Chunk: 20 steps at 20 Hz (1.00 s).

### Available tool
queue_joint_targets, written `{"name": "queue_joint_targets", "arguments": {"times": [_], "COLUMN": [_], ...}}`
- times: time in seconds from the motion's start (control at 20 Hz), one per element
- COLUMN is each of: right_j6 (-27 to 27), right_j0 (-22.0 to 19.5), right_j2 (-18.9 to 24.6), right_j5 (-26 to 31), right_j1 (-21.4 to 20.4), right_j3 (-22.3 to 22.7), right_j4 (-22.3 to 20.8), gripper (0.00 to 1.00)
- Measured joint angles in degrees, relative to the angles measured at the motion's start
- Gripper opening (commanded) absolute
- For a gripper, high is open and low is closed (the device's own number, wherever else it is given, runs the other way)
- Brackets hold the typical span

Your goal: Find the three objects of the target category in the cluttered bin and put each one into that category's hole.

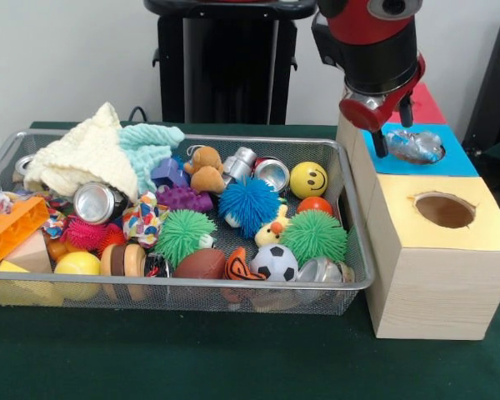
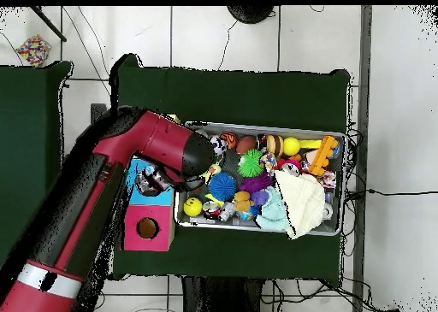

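Pincer point(image 1: 393, 133) hangs released above crumpled clear plastic point(image 1: 414, 146) in blue hole point(image 1: 437, 157).

In the front view, the arm point(image 1: 375, 42) is cut off by the top edge, and the red-topped box point(image 1: 422, 107) behind it shows only a corner. In the wire bin point(image 1: 233, 287), the cream cloth point(image 1: 83, 158) and teal cloth point(image 1: 146, 146) cover whatever lies under them, and a silver can point(image 1: 22, 167) shows only its rim beside the cream cloth. In the overhead view the arm hides the yellow box entirely and most of the blue box point(image 2: 137, 189), and the crumpled clear thing point(image 1: 415, 146) at the blue hole is too indistinct to name.
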Motion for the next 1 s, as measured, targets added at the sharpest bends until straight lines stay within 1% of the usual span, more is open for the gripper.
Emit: {"name": "queue_joint_targets", "arguments": {"times": [0.15, 1.0], "right_j6": [0.0, 0.0], "right_j0": [-0.2, -0.4], "right_j2": [0.8, 1.1], "right_j5": [1.3, 1.3], "right_j1": [0.0, -0.2], "right_j3": [0.1, 0.1], "right_j4": [0.0, 0.0], "gripper": [1.0, 1.0]}}
